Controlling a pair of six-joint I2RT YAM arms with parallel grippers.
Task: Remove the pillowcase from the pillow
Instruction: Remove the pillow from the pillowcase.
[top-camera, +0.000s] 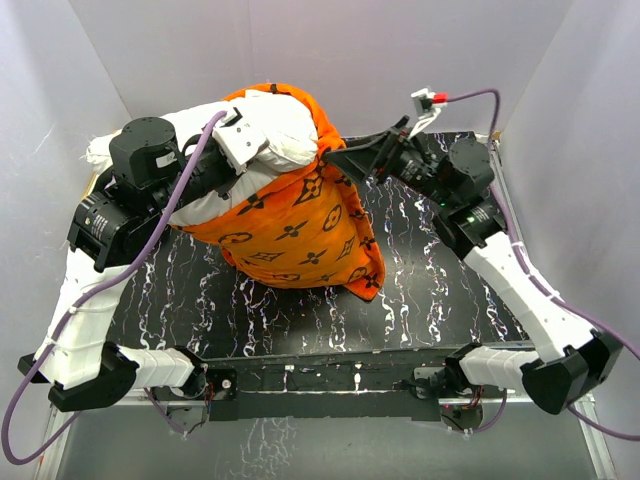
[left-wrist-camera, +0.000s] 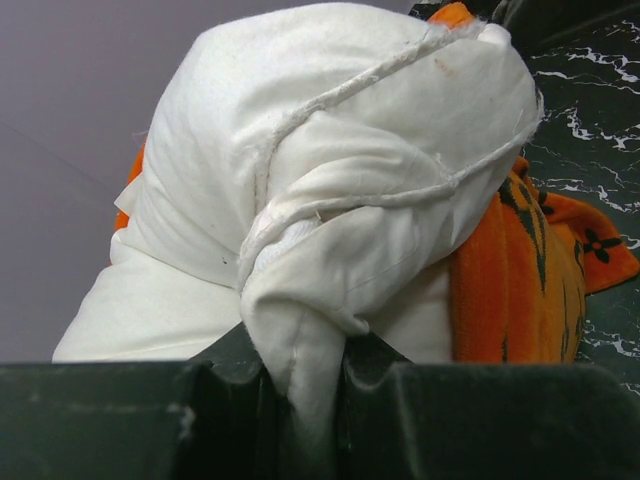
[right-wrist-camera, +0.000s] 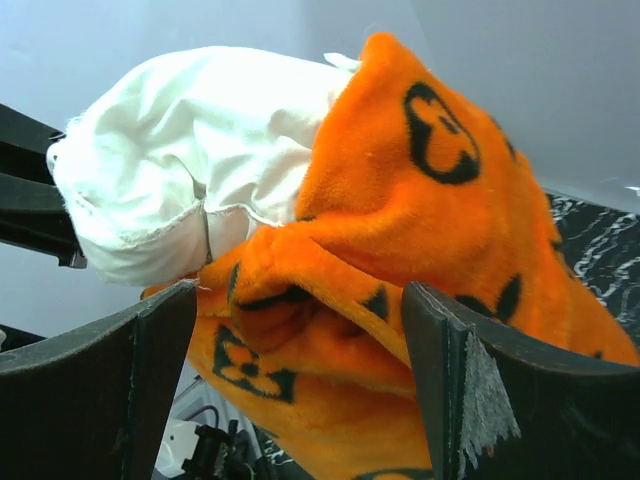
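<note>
Right now the left gripper (left-wrist-camera: 300, 405) is pressed together on a bunched corner of the big plump white stuffed pillow (top-camera: 285, 130) and holds that end up high. The soft bright orange plush pillowcase with dark brown flower marks (top-camera: 300, 225) covers the lower part of the pillow. It hangs down to the black table top with white marble streaks (top-camera: 420, 300), and its bottom corner seems to touch near the middle. The long side of the bundle runs from the held white end, high at the back left, down to the orange end at the front right. The right gripper (right-wrist-camera: 300, 370) is the one nearer to the orange rim. It reaches in from the right, with its two fingers spread wide and a fold of the orange rim between them, not pinched yet. I think the next move needs those fingers to close on that fold and pull it down and to the right, away from the white end. Dark table shows to the right and in front, so there looks to be room for the pull, but the pale walls (top-camera: 400, 60) stand close behind.
</note>
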